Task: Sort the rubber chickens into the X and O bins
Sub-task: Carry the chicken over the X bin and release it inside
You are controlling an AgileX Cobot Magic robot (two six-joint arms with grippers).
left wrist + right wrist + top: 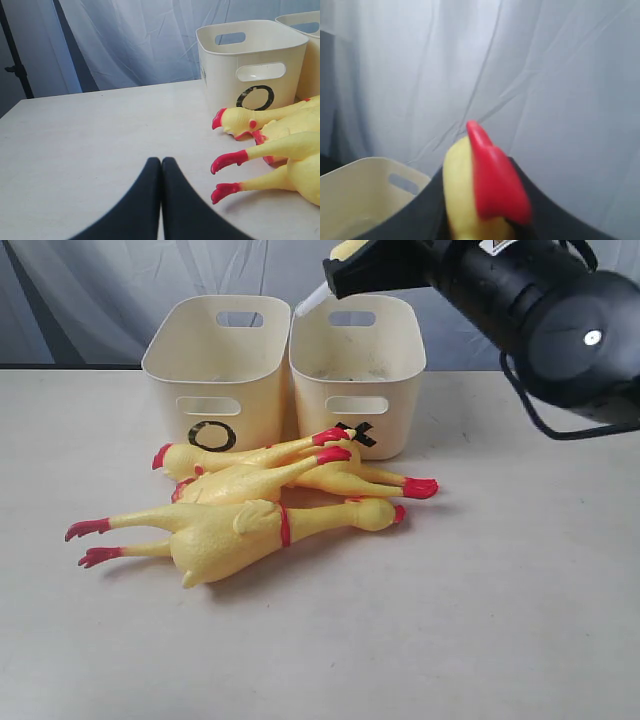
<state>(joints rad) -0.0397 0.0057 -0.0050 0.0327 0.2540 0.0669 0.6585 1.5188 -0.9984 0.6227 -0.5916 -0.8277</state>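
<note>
Two marks: O bin (pixel 215 385), X bin (pixel 352 375); left tool (pixel 161 167) closed, empty; right tool (pixel 482 220) gripping chicken (pixel 460 187)

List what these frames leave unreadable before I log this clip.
Exterior view: X mark partly covered by red chicken feet.
Right wrist view: yellow-and-red piece in the right gripper blurred, cut off by the frame edge.
Exterior view: floors of O bin and X bin hidden by front walls.
Exterior view: rubber chickens overlap, hiding the count.
</note>
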